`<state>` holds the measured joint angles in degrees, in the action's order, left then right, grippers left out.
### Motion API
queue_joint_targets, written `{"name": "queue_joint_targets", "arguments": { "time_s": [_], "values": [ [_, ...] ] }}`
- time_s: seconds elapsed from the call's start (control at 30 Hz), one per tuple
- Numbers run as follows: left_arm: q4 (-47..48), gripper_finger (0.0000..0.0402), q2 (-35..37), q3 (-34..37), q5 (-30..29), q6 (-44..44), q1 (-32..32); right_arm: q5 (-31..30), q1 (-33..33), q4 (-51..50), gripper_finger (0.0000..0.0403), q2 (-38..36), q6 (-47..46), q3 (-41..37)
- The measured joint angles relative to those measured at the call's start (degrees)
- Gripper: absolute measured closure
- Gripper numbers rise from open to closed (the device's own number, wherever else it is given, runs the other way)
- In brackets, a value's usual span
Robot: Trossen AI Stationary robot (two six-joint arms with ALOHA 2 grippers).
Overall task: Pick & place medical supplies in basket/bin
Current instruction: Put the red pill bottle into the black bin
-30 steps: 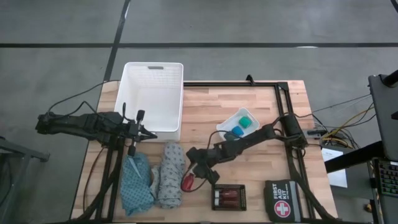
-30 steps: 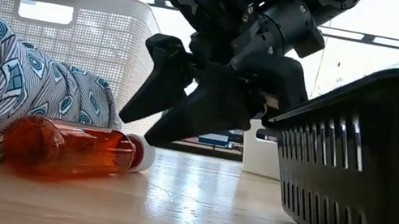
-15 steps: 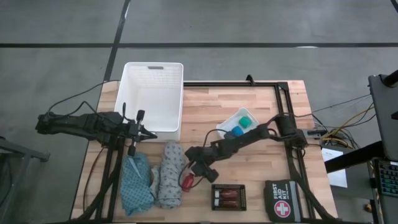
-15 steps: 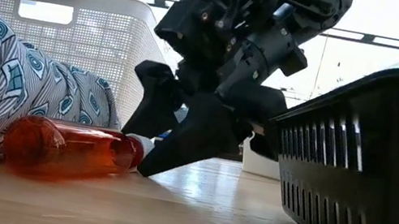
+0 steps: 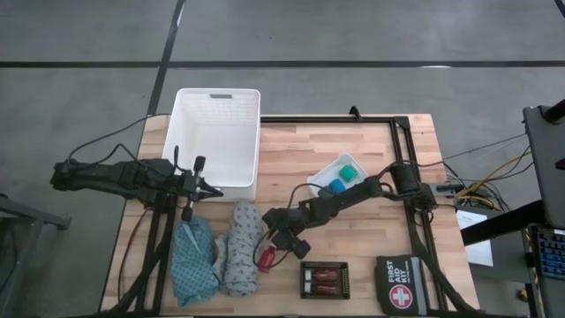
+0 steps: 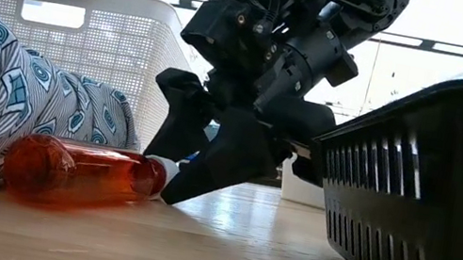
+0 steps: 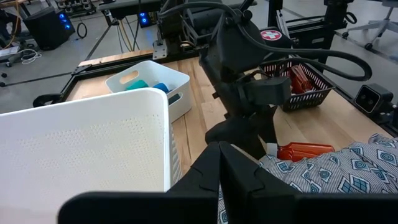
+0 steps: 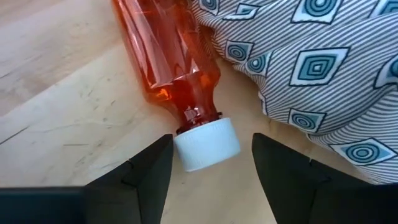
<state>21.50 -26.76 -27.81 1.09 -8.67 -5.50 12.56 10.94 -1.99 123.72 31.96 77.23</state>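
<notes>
Right now we have the right gripper [image 8: 211,163] down at the table with its jaws partly open, straddling the white cap [image 8: 207,145] of the loose red bottle [image 8: 169,51]; the cap sits between the two fingertips [image 8: 152,165], not yet pinched as far as we can tell. The bottle lies on its side, body pointing away from the jaws, pressed against the grey patterned cloth [image 8: 311,56] on one side.

Handling, as we judge it: a clear, rigid plastic bottle, probably light, smooth and round, so it can roll or squirt out of a pinch. The cap is ribbed and stiff, a decent hold, but we would rather grip the neck just behind it or the body. The cloths are soft and will sag; grab those at a bunched fold.

The left gripper [image 5: 201,187] has its jaws fully closed, empty, hovering near the white basket [image 5: 216,102].

Count from the high view:
- red bottles: 3, one loose by the jaws, two in the black slotted tray [image 5: 325,281]
- cloths: 2, grey plus teal cloth [image 5: 194,261]
- blue piece [image 5: 336,186]: 1, green piece [image 5: 350,172]: 1, both in the small white tray [image 5: 320,178]
- first aid pouch [image 5: 399,284]: 1
- nothing visible inside the basket
</notes>
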Motion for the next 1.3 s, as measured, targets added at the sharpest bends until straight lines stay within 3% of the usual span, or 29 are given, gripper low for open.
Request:
{"name": "queue_joint_targets", "arguments": {
  "time_s": [0.4,1.3],
  "values": [
    [0.0,0.0396,0.0,0.0,0.0,0.0,0.0,0.1,0.0,-0.7,0.0276,0.0,0.2,0.0],
    [0.0,0.0396,0.0,0.0,0.0,0.0,0.0,-0.8,0.0,-2.2,0.0267,-3.2,-2.1,-0.1]
  ]
}}
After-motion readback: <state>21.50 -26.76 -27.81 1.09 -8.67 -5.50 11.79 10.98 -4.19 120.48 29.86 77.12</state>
